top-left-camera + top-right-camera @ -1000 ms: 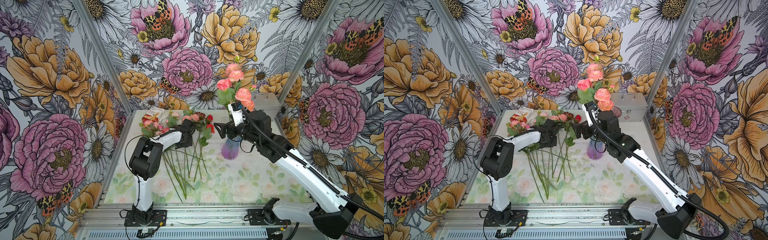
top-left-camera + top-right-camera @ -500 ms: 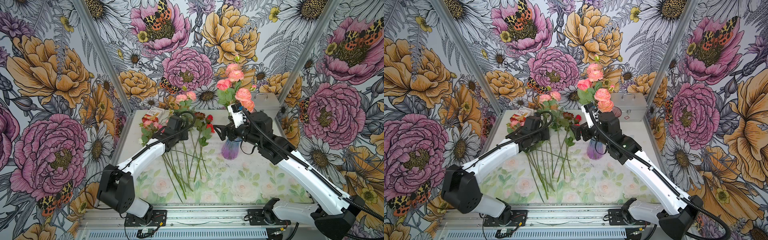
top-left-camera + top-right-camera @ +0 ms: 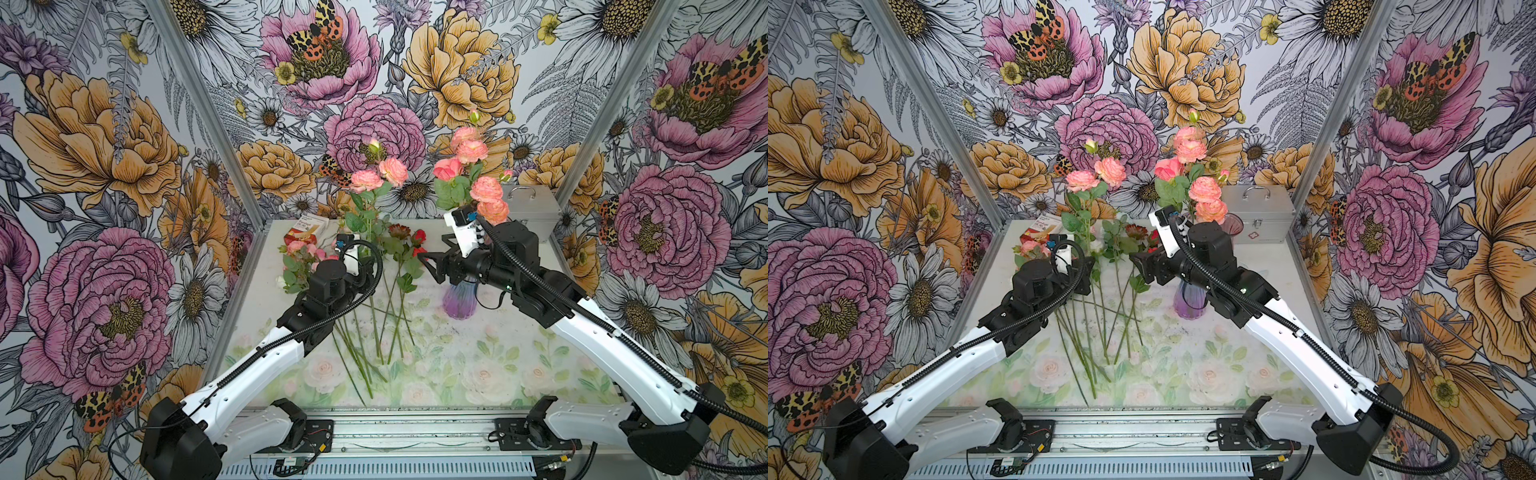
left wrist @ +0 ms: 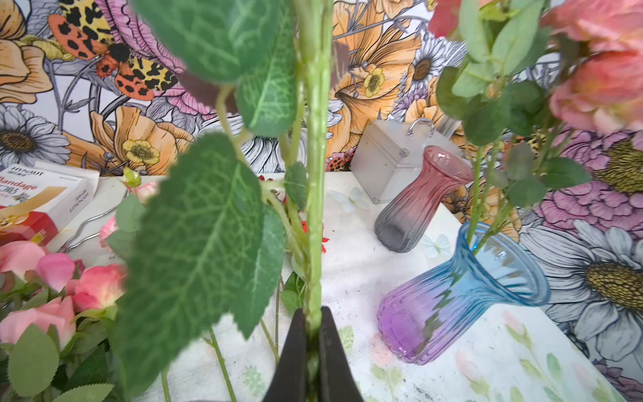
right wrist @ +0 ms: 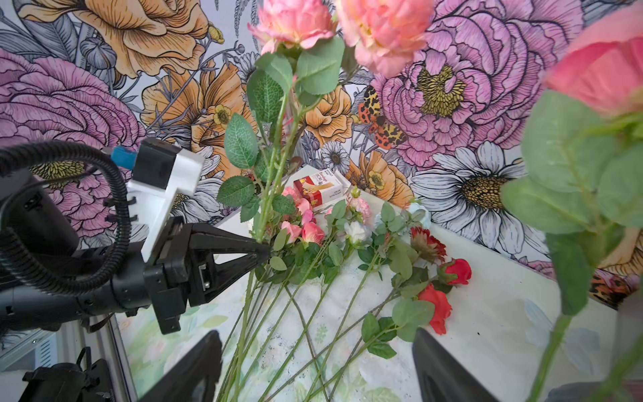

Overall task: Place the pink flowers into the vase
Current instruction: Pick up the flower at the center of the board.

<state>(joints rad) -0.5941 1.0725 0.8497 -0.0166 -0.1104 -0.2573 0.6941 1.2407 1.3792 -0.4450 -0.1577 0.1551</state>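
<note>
Covering table point(image 3: 519, 365): pale floral mat; walls point(image 3: 104, 166) floral, stems point(image 3: 374, 332) strewn

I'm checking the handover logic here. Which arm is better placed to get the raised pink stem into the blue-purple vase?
Right. The left gripper is shut on the pink stem, upright beside the vase. The right gripper is open, empty, near the vase.

"HYNAUT" and "Bandage" on red-and-white box point(image 4: 41, 198)
</note>
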